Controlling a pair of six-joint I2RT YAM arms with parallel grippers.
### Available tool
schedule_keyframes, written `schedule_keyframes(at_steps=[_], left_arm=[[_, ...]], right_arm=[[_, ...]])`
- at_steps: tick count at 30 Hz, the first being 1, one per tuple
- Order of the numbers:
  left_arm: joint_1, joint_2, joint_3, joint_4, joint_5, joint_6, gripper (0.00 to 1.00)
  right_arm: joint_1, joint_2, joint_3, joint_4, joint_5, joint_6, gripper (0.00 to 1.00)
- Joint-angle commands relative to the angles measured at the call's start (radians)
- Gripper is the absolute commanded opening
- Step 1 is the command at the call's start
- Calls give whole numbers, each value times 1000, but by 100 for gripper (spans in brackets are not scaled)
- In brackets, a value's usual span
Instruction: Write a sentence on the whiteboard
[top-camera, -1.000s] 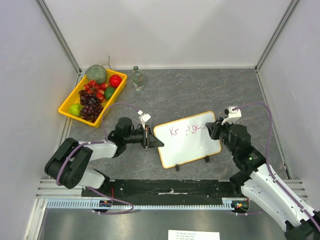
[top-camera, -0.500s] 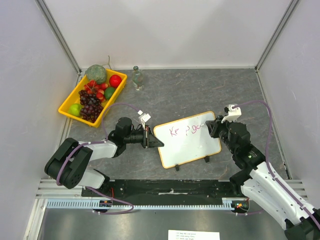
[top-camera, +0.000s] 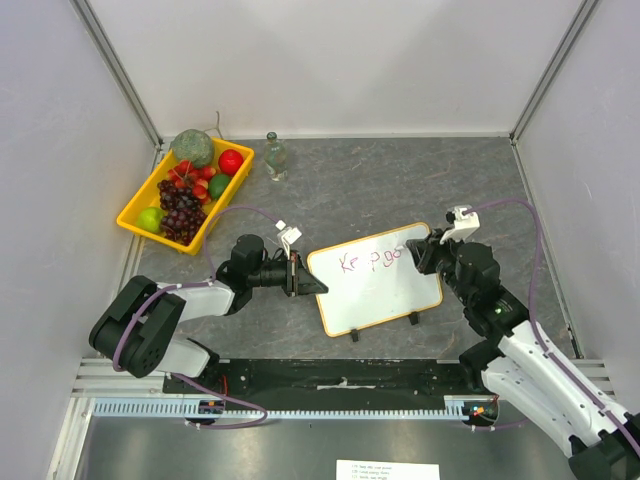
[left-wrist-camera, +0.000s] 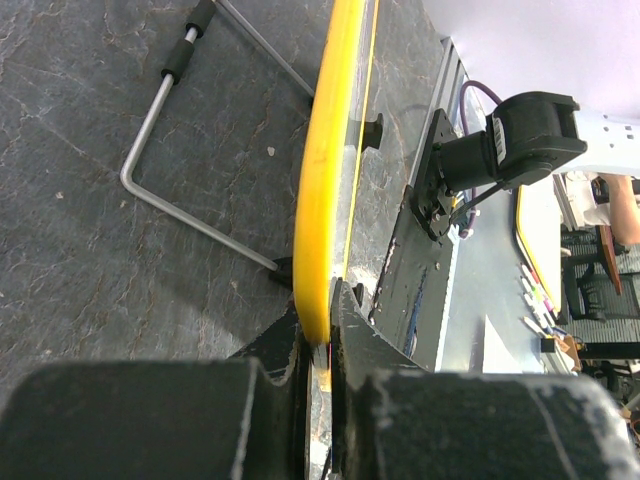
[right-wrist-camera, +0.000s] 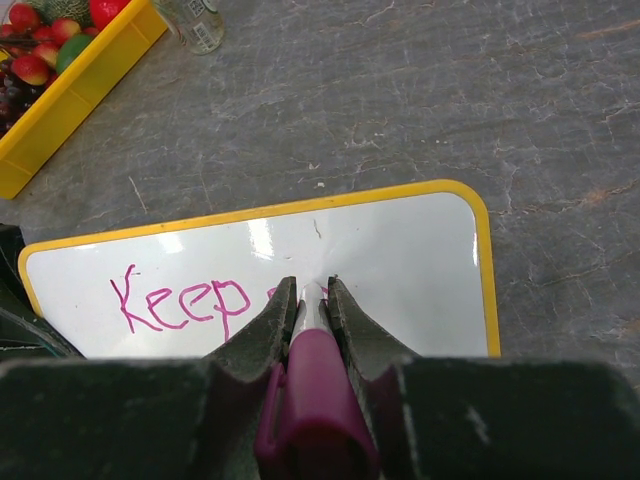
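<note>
Writing is the step in hand. The whiteboard (top-camera: 385, 295) sits mid-table between the 2 arms, with "Keep" (right-wrist-camera: 180, 300) done and a 2nd word begun. The left gripper (top-camera: 305, 280) is clamped on its yellow frame, and the right gripper (top-camera: 428, 255) pinches a magenta marker (right-wrist-camera: 315, 390). The tip seems to touch the board, though the fingers hide it. Clean strokes want light, even pressure and a firm left hold.

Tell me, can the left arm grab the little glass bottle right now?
Probably not yet. Its left tool is shut on the edge of the whiteboard. The way to the bottle beside the fruit tray looks free, but it must let go first.
</note>
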Motion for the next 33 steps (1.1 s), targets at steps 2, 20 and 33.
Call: schedule_keyframes(at_steps=[2, 20, 33], left_arm=[[-3, 17, -9, -93, -102, 134, 2], [-2, 14, -11, -93, -103, 134, 2], [-2, 8, -12, -97, -105, 136, 2]], right_arm=[[-4, -53, 35, -6, -1, 12, 0], [-10, -39, 21, -25, 102, -30, 0], [-13, -51, -60, -42, 99, -20, 0]])
